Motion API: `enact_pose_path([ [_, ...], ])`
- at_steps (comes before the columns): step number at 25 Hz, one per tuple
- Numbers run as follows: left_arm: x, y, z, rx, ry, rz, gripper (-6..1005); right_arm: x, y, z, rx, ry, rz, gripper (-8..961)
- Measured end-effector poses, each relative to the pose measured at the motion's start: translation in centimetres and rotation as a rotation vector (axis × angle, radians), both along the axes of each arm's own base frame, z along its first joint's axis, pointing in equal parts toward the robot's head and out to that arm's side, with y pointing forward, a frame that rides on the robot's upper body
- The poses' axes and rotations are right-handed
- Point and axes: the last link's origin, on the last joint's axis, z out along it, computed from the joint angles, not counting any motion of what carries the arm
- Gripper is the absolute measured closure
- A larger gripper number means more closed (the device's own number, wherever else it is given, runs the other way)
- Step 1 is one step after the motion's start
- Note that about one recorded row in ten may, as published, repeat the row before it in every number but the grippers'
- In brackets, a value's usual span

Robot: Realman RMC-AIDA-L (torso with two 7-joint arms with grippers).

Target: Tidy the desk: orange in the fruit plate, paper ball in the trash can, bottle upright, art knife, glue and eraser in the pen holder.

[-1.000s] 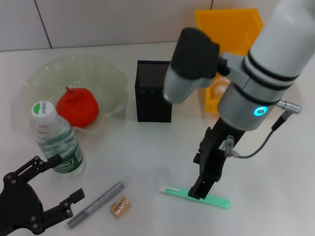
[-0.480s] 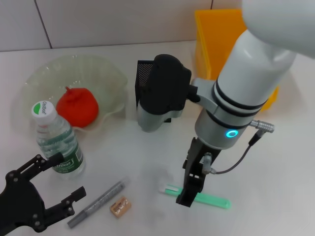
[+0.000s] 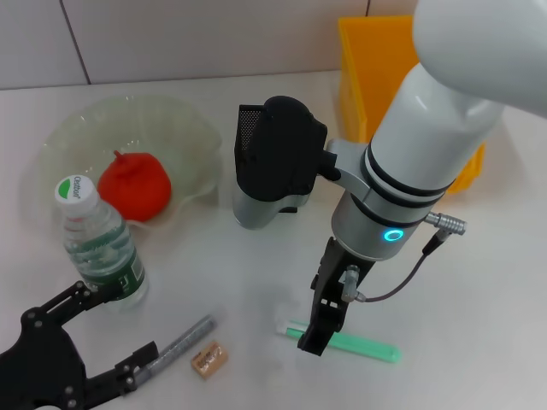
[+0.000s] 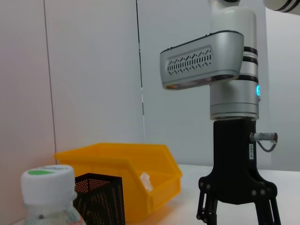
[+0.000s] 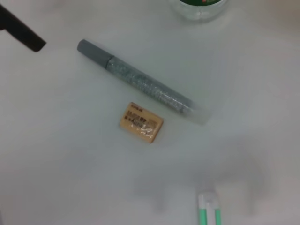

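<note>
The orange [image 3: 134, 185] lies in the fruit plate [image 3: 175, 115]. In front of it the bottle [image 3: 98, 243] stands upright. The black mesh pen holder [image 3: 254, 128] is partly hidden behind my right arm. My right gripper [image 3: 318, 331] hangs open just over the left end of the green art knife [image 3: 363, 347]. The grey glue stick [image 3: 184, 340] and the tan eraser [image 3: 209, 358] lie on the table left of it, as the right wrist view also shows. My left gripper [image 3: 115, 329] is open at the near left, one finger by the glue's end. A bit of the paper ball [image 4: 145, 180] shows inside the yellow trash can [image 3: 376, 60].
The white table [image 3: 479, 282] has bare space on the right. My right arm's bulky wrist [image 3: 278, 162] stands over the middle, in front of the pen holder. A tiled wall [image 3: 171, 34] closes the back.
My right arm has swung left, its gripper shifting from the knife's middle to its left end. The left gripper has slid toward the near edge. The objects have not moved.
</note>
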Motion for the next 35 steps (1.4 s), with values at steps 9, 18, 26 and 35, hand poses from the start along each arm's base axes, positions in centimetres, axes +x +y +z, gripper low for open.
enact_pose_path([
  [9, 0.1, -0.1, -0.1, -0.013, 0.002, -0.007, 195, 0.3, -0.4, -1.0, -0.001, -0.019, 0.017, 185],
  [18, 0.2, 0.0, -0.2, -0.012, 0.003, -0.013, 195, 0.8, -0.6, -1.9, -0.004, -0.037, 0.033, 204],
  [26, 0.2, -0.1, -0.3, -0.020, 0.005, -0.018, 196, 1.0, -0.7, -2.5, 0.002, -0.045, 0.041, 221],
  [35, 0.3, -0.2, -0.5, -0.030, 0.006, -0.024, 196, 1.0, -0.7, -2.6, 0.007, -0.048, 0.035, 240],
])
